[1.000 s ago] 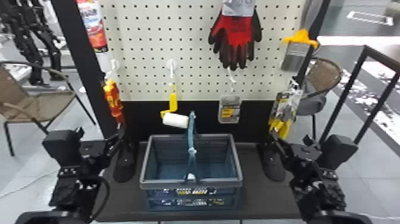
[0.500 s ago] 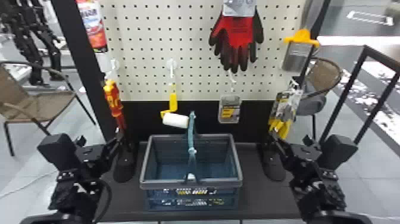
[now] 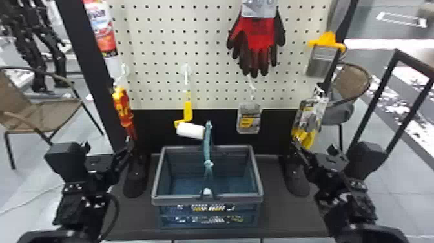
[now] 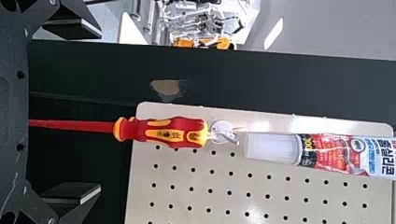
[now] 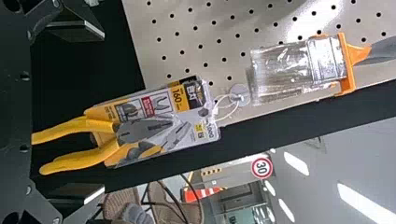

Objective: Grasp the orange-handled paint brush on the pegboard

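Observation:
The orange-handled paint brush (image 3: 324,53) hangs at the pegboard's (image 3: 210,48) upper right edge, bristles in a clear sleeve. In the right wrist view the paint brush (image 5: 303,65) hangs above the packaged yellow pliers (image 5: 135,130). My right gripper (image 3: 298,155) sits low at the table's right, well below the brush and just under the pliers (image 3: 308,122); the right gripper (image 5: 79,112) is open with nothing in it. My left gripper (image 3: 124,155) rests at the table's left below a red-yellow screwdriver (image 3: 122,110); the left gripper (image 4: 74,109) is open and faces that screwdriver (image 4: 161,132).
A grey basket (image 3: 206,198) with a blue handle stands mid-table between the arms. On the board hang a sealant tube (image 3: 100,26), a yellow paint roller (image 3: 190,129), red gloves (image 3: 255,35) and a small pack (image 3: 248,118). A black frame (image 3: 403,106) stands at the right.
The left arm has stayed in place at the lower left. The right arm and the hanging tools have not moved.

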### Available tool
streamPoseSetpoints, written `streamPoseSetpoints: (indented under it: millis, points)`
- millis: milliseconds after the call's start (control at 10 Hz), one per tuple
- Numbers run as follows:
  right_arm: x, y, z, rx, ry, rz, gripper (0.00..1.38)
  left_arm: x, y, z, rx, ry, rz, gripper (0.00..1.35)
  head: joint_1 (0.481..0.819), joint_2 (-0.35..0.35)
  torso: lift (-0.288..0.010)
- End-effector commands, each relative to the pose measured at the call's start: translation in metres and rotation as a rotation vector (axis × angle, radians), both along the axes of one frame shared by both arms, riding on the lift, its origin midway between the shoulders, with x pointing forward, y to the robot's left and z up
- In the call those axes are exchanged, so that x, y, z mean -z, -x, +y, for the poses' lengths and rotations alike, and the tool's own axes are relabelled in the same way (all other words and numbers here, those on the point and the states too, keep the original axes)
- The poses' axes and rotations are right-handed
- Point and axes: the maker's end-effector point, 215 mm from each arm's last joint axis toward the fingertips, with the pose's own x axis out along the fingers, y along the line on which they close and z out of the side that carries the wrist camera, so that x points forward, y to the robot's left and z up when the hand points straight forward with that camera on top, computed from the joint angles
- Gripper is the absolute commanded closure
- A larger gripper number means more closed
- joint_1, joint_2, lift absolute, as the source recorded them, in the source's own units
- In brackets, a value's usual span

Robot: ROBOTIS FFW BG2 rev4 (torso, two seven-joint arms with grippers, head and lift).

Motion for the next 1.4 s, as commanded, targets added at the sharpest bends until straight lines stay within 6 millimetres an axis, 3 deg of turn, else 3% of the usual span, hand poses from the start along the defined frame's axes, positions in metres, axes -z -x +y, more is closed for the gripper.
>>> streamPoseSetpoints:
  millis: [0,300,400,700,1000,1300]
  points:
    - [-0.019,-0.005,0.000,-0.033,0.026,0.038,0.15,-0.001,-0.001,-0.001,0.001,0.002,-0.001,0.15,0.549,0.000,-0.100]
    - [-0.081,-0.009,-0.018,-0.037,0.097,0.038,0.15,0.000,-0.003,-0.005,0.008,0.003,0.006,0.15,0.549,0.000,-0.100]
    - [-0.108,-0.009,-0.031,-0.019,0.121,0.018,0.15,0.001,-0.003,-0.005,0.009,0.003,0.009,0.15,0.549,0.000,-0.100]
    - [-0.161,-0.016,-0.066,0.003,0.159,-0.025,0.14,0.000,-0.004,-0.006,0.007,0.003,0.010,0.15,0.549,0.000,-0.100]
    - [-0.200,-0.028,-0.076,-0.006,0.184,-0.077,0.11,-0.002,-0.005,-0.007,0.010,0.003,0.007,0.15,0.549,0.000,-0.100]
    - [-0.234,-0.041,-0.068,-0.088,0.173,-0.106,0.11,0.000,-0.007,-0.011,0.017,0.002,0.014,0.15,0.549,0.000,-0.100]
